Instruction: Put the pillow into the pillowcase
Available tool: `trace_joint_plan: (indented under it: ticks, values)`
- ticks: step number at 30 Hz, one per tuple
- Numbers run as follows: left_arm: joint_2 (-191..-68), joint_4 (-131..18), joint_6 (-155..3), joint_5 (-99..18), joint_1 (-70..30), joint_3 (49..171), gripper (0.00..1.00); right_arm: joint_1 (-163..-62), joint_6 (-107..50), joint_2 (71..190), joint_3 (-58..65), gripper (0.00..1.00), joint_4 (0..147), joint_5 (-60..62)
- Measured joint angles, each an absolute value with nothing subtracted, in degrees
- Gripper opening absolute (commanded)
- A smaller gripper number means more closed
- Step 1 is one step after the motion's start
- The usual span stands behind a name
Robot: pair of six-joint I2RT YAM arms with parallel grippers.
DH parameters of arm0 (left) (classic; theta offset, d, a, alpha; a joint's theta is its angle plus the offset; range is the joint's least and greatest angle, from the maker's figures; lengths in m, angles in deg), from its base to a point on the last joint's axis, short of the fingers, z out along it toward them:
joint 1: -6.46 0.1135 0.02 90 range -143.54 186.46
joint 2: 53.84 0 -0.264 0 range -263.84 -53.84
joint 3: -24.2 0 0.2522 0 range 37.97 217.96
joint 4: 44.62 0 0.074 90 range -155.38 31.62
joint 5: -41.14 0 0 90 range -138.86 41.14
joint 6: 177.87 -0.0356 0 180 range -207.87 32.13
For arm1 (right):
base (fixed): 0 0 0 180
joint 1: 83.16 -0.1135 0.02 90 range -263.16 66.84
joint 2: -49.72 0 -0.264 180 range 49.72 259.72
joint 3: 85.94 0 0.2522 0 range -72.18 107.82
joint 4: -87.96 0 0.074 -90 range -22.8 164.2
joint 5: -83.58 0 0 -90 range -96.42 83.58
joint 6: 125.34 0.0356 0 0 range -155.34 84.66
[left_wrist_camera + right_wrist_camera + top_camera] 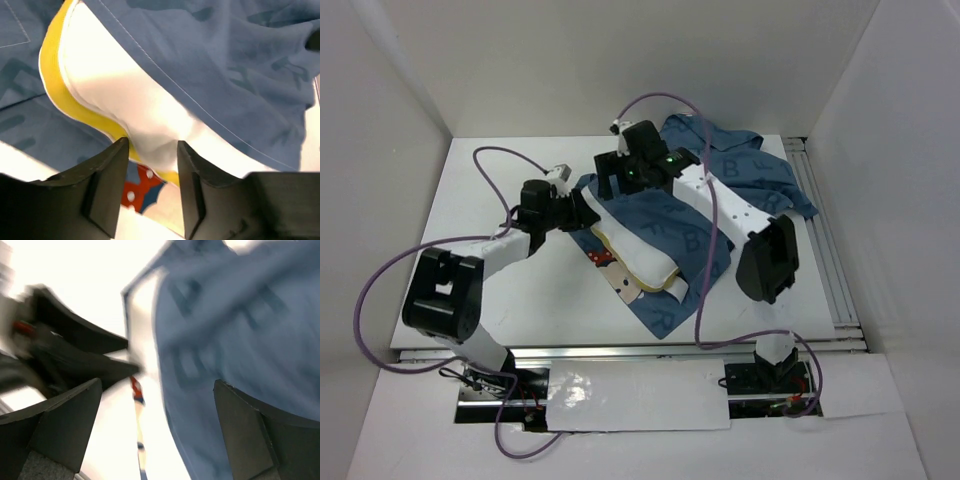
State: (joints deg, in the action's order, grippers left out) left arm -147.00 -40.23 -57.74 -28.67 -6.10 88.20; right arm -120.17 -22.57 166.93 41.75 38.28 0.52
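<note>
The white pillow (635, 255) with its yellow edge lies partly inside the blue pillowcase (740, 170) at the table's middle, its near-left end sticking out. My left gripper (588, 212) is at the pillow's left end. In the left wrist view it (151, 145) is open, the white pillow (115, 85) bulging just at its tips, the pillowcase (225, 55) draped over it. My right gripper (610, 178) hovers over the case's back-left edge. The blurred right wrist view shows it (157, 385) wide open, with nothing between its fingers and the pillowcase (240, 330) below.
The white table (490, 300) is boxed in by white walls at the left, back and right. A metal rail (823, 235) runs along its right edge. Purple cables loop from both arms. The pillowcase's far end bunches at the back right.
</note>
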Motion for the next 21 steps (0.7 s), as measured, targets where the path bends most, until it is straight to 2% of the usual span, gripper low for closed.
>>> trace_joint_plan:
  ticks: [2,4,5,6,11,14,17,21]
  values:
    - [-143.63,-43.01,-57.91,-29.59,-6.43,87.68,0.58,-119.76,-21.89,161.24,34.80,1.00,38.91,-1.86]
    - [-139.57,-45.52,-58.09,-30.46,-7.48,85.93,0.67,-119.08,-20.69,153.53,26.06,1.00,40.18,-4.57]
    - [-137.27,-46.55,-58.35,-30.86,-8.35,84.68,0.76,-118.69,-19.70,149.16,21.20,1.00,41.01,-6.08]
    - [-135.00,-47.68,-58.90,-31.08,-9.53,83.26,1.00,-118.34,-18.83,144.68,16.11,1.00,42.48,-7.44]
    - [-127.79,-49.63,-59.14,-29.42,-19.50,76.86,1.00,-117.22,-11.62,119.43,-9.55,1.00,44.23,-15.41]
    - [-128.82,-49.32,-58.28,-26.97,-24.09,74.76,1.00,-117.18,-8.53,111.58,-18.12,0.98,42.61,-18.56]
    - [-132.03,-48.10,-57.19,-26.64,-25.42,74.83,1.00,-117.13,-7.20,109.35,-24.76,0.98,41.08,-19.28]
    - [-139.44,-45.85,-55.60,-26.42,-26.36,78.13,1.00,-117.26,-7.99,114.12,-29.31,0.98,41.54,-18.78]
